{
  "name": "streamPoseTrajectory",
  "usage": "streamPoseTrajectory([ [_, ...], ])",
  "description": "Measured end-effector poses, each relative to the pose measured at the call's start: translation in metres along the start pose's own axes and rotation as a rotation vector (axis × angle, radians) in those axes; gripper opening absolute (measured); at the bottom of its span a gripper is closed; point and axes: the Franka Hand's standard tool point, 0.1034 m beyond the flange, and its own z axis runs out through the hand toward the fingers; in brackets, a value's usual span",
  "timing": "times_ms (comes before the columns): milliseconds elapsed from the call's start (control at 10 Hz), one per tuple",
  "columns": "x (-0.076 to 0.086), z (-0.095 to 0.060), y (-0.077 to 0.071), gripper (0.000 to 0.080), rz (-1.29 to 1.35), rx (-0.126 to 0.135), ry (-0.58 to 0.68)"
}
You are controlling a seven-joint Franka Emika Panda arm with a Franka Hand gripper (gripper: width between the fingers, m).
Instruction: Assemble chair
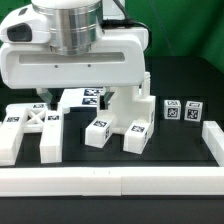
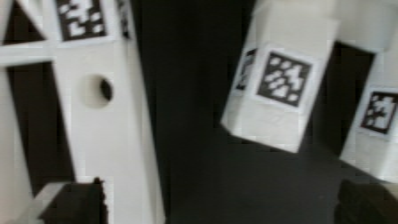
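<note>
The black table (image 1: 190,75) is edged by a white border rail (image 1: 110,183) on its near side. The arm (image 1: 75,60) hangs over the middle. The chair's X-braced panel (image 1: 30,122) lies at the exterior view's left and its leg blocks (image 1: 98,131) sit mid-table. The fingers (image 2: 75,205) are spread wide, pinching nothing.

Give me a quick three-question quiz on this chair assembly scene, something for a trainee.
1. True or false: the X-braced panel lies at the exterior view's left.
2. What colour is the table? A black, B white, C wood.
3. Fill in: the marker board lies at the exterior view's ____.
Key: 1 true; 2 A; 3 centre-left.
</note>
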Motion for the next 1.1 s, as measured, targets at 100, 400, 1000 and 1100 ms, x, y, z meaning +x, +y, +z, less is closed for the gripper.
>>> streamPoseTrajectory([
  [100,0.000,0.000,0.000,0.0648,-0.002,0.000,0.000],
  [400,-0.001,0.005,0.016,0.0648,-0.067,-0.006,0.010],
  [1000,0.013,0.007,0.040,0.0648,-0.089,-0.055,0.160],
  [1100,0.014,0.012,0.046,0.0648,-0.123,-0.081,0.209],
])
